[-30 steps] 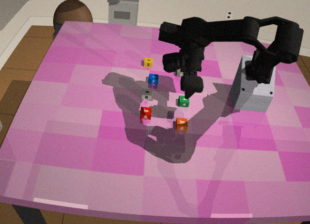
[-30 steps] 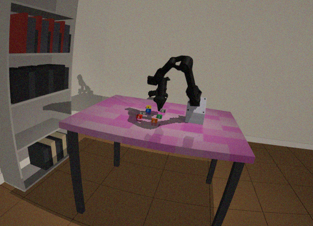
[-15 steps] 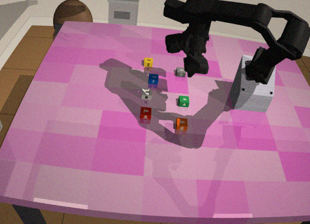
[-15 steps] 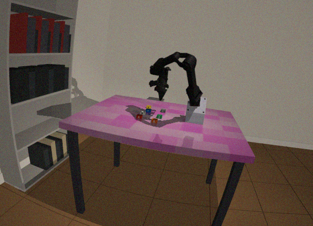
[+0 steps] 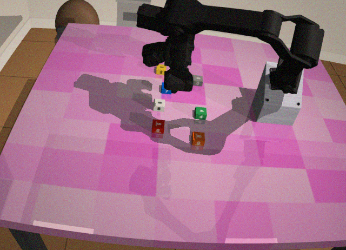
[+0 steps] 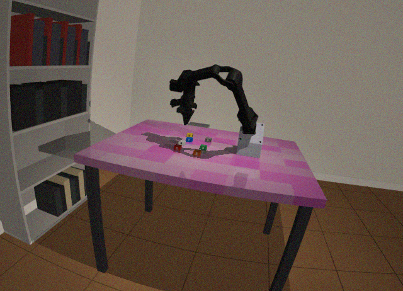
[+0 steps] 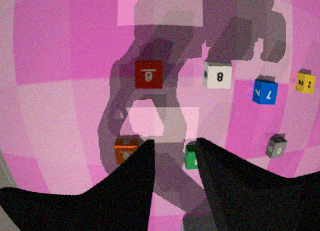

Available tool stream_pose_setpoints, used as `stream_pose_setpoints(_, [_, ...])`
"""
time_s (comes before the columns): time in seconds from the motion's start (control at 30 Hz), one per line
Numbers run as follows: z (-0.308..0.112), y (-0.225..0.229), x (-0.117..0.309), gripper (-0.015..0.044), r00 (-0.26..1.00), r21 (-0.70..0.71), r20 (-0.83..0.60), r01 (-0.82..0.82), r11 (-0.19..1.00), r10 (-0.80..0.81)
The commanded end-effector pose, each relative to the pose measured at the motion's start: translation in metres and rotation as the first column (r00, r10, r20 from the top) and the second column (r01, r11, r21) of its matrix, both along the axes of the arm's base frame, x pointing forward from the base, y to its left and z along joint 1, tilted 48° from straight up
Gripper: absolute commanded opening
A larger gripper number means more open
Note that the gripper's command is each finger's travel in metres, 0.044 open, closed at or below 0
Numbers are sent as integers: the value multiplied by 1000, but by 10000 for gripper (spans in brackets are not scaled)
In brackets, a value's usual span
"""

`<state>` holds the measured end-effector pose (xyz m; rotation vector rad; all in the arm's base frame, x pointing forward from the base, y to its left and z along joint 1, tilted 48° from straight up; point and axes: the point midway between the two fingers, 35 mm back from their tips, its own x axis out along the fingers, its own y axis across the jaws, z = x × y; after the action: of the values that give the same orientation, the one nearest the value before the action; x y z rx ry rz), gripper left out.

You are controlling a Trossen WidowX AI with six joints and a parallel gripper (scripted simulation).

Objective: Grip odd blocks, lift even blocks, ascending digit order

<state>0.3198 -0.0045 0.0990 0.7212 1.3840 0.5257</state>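
Observation:
My gripper point(image 5: 175, 87) point(image 6: 186, 123) point(image 7: 175, 145) hangs high above the blocks, fingers parted, nothing between them. The green block point(image 5: 200, 113) point(image 6: 203, 147) point(image 7: 191, 159) shows 4 and stands on the table. The red block point(image 5: 158, 127) point(image 7: 148, 76) reads 6, its digit underlined. The blue block point(image 5: 166, 89) point(image 7: 265, 93) shows 7, partly behind the gripper in the top view. The white block point(image 5: 159, 105) point(image 7: 218, 77) shows 8. The orange block point(image 5: 198, 139) point(image 7: 126, 152) looks like 9. The yellow block point(image 5: 160, 69) point(image 7: 305, 83) shows 2. The grey block point(image 5: 198, 80) point(image 7: 276, 147) seems to show 0.
The arm's pale base block point(image 5: 276, 114) point(image 6: 249, 148) stands on the right of the pink chequered table point(image 5: 184, 214) point(image 6: 201, 184). The arm's shadow falls across several blocks. A bookshelf point(image 6: 19, 151) stands beyond the table's left side.

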Motion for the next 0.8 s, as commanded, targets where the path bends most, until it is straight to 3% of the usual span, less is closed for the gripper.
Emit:
stream_pose_setpoints(0.0, [15,12,23,120,1000,17,-11,11,1000,-10])
stream_pose_setpoints(0.13, [15,12,23,120,1000,17,-11,11,1000,-10])
stream_pose_setpoints(0.33, [-33,64,33,278,1000,19,-9,11,1000,-11])
stream_pose_setpoints(0.5, [-39,72,33,400,1000,21,-9,11,1000,-10])
stream_pose_setpoints(0.77, [-45,78,35,400,1000,21,-9,10,1000,-10])
